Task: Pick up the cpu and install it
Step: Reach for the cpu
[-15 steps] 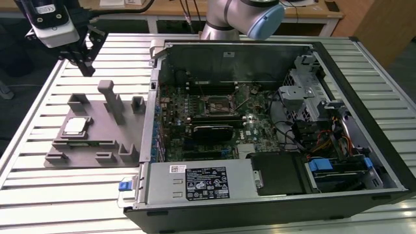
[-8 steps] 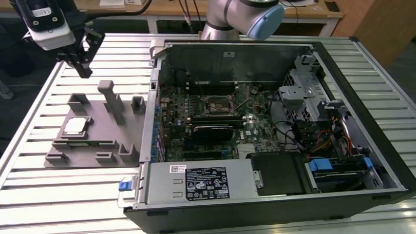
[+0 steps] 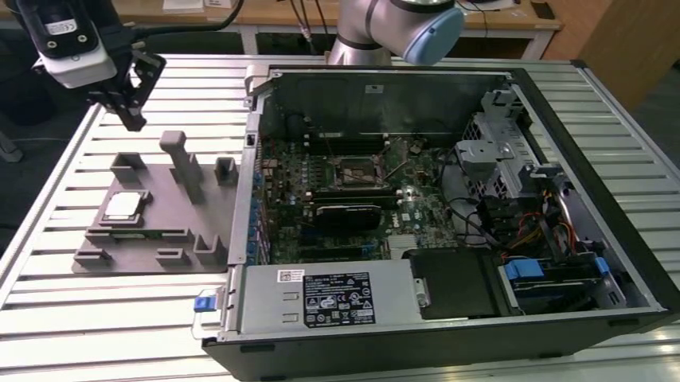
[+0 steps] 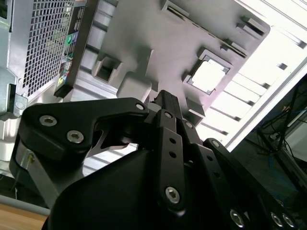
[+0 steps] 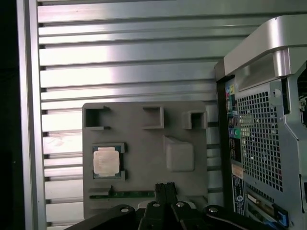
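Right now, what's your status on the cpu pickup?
Gripper above the fixture tray, jaws shut, empty. Cpu lying in its tray pocket, not gripped. Tray posts stand beside it, none over it.

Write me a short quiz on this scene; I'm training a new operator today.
1. Fill in: the grey fixture tray stands to the exterior view's ___ of the computer case.
2. True or false: the gripper holds the cpu.
3. The cpu lies: A in the computer case; B on the grey fixture tray; C in the gripper.
Key: 1 left; 2 false; 3 B.
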